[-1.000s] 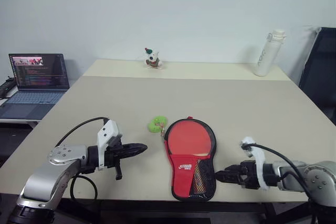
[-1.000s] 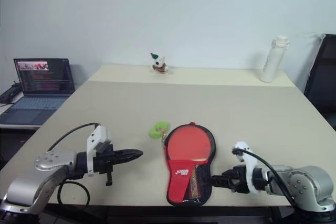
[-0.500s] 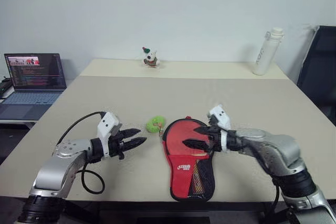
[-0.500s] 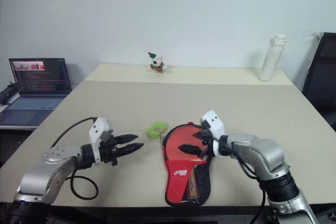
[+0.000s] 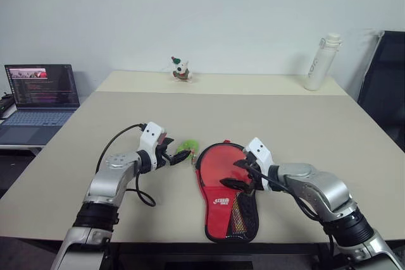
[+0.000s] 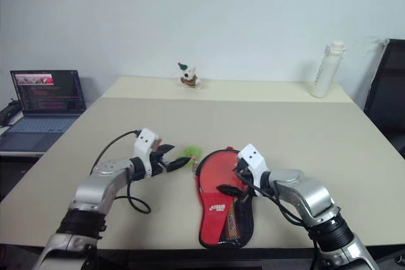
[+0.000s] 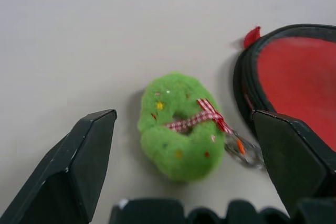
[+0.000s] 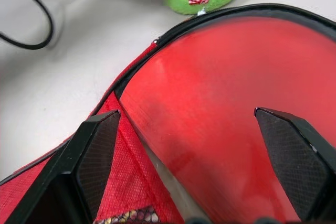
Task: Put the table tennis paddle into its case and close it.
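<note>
The case (image 5: 223, 210) lies unzipped on the table, red with a white logo, a black rim and a mesh pocket. The table tennis paddle (image 5: 219, 162) rests inside it with its red face up; its handle is hidden. A green pull charm (image 7: 181, 127) lies just left of the case's round end. My left gripper (image 5: 179, 154) is open, and its fingers (image 7: 79, 166) straddle the charm without touching it. My right gripper (image 5: 236, 174) hovers open over the paddle (image 8: 236, 103), holding nothing.
A laptop (image 5: 41, 93) sits on a side desk at the far left. A small figurine (image 5: 182, 69) and a white bottle (image 5: 323, 61) stand along the table's back edge. A black chair (image 5: 383, 86) is at the right. A black cable (image 5: 136, 191) loops from my left wrist.
My left gripper opened and moved forward up to the green charm. My right gripper swung from the table's front edge to above the paddle face, then stayed there.
</note>
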